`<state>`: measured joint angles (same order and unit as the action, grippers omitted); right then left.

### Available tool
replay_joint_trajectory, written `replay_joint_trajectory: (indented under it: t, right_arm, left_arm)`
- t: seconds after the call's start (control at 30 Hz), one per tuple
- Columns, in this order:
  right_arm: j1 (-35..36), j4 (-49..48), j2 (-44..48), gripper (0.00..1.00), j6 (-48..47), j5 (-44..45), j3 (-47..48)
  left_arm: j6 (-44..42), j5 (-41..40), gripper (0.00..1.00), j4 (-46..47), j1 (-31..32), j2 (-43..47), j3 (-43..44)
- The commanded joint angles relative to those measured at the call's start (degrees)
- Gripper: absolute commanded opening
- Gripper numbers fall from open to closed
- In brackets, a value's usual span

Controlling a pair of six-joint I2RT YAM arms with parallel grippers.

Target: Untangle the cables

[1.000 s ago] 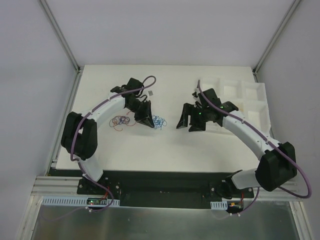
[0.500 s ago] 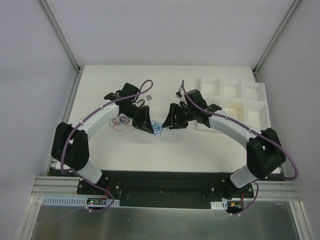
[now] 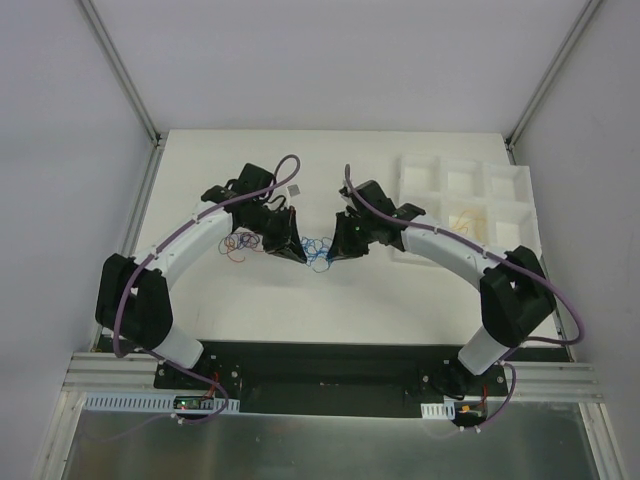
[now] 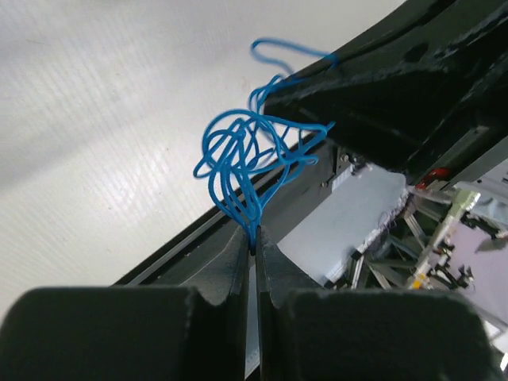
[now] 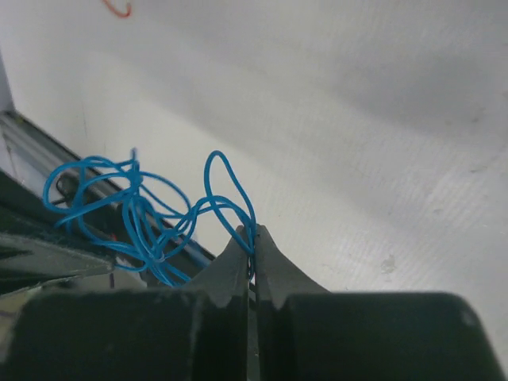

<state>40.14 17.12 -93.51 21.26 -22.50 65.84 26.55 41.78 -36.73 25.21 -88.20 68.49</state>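
A tangle of thin blue cables (image 3: 318, 250) hangs between my two grippers near the middle of the white table. My left gripper (image 3: 300, 256) is shut on several blue strands (image 4: 246, 159) at its tips (image 4: 254, 240). My right gripper (image 3: 333, 254) is shut on a loop at the other side of the same blue tangle (image 5: 135, 206), pinched at its tips (image 5: 252, 240). A second small bundle of red, dark and orange cables (image 3: 240, 243) lies on the table left of the left gripper. In the left wrist view the right gripper's black body (image 4: 397, 87) sits just behind the tangle.
A white compartment tray (image 3: 520, 178) stands at the back right, with a pale yellow wire (image 3: 466, 221) in one compartment. A small grey piece (image 3: 295, 189) lies behind the left gripper. A red wire end (image 5: 119, 9) shows at the top of the right wrist view.
The right arm swung left from beside the tray to the blue tangle and its gripper closed on a loop. The left gripper, still shut on the tangle, shifted slightly.
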Motion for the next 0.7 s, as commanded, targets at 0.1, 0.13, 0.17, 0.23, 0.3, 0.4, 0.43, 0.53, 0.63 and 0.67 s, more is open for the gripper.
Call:
replay_joint_trajectory:
  t: [0.1, 0.13, 0.17, 0.23, 0.3, 0.4, 0.43, 0.53, 0.63, 0.67]
  right_arm:
    - [-0.2, 26.3, 3.4, 0.01, -9.2, 35.3, 5.8]
    - [-0.2, 26.9, 5.9, 0.01, -9.6, 38.9, 3.9]
    - [-0.3, 27.9, 8.0, 0.01, -9.7, 41.7, 2.3]
    - [-0.3, 29.8, 12.1, 0.01, -9.7, 46.7, -0.8]
    - [-0.7, 31.6, 16.0, 0.01, -9.0, 52.6, -4.7]
    - [-2.6, 33.5, 20.8, 0.0, -8.2, 54.1, -8.9]
    - [-3.2, 33.4, 22.2, 0.02, -8.1, 53.3, -9.8]
    - [-4.8, 33.4, 24.3, 0.08, -7.4, 52.2, -12.1]
    - [-7.3, 32.8, 24.0, 0.16, -7.8, 49.5, -13.6]
    - [-7.6, 31.5, 24.2, 0.18, -8.4, 47.0, -14.3]
  left_arm:
    - [1.0, -19.0, 0.0, -7.6, 0.7, 6.1, 1.1]
    - [0.9, -23.6, 0.0, -10.4, 0.6, 6.4, 1.8]
    - [0.6, -27.0, 0.0, -12.5, 0.6, 6.9, 2.3]
    - [0.3, -34.0, 0.0, -14.3, 0.6, 9.0, 2.7]
    - [0.7, -40.6, 0.0, -15.2, 0.5, 11.7, 1.8]
    - [1.0, -47.6, 0.0, -16.8, 0.2, 15.0, 1.6]
    - [1.0, -49.3, 0.0, -17.1, 0.1, 16.1, 1.1]
    - [1.6, -53.3, 0.0, -17.9, -0.2, 17.8, 0.4]
    - [2.5, -55.1, 0.0, -18.3, -0.3, 19.5, -0.5]
    - [2.5, -55.1, 0.0, -18.5, -0.3, 19.8, -0.8]
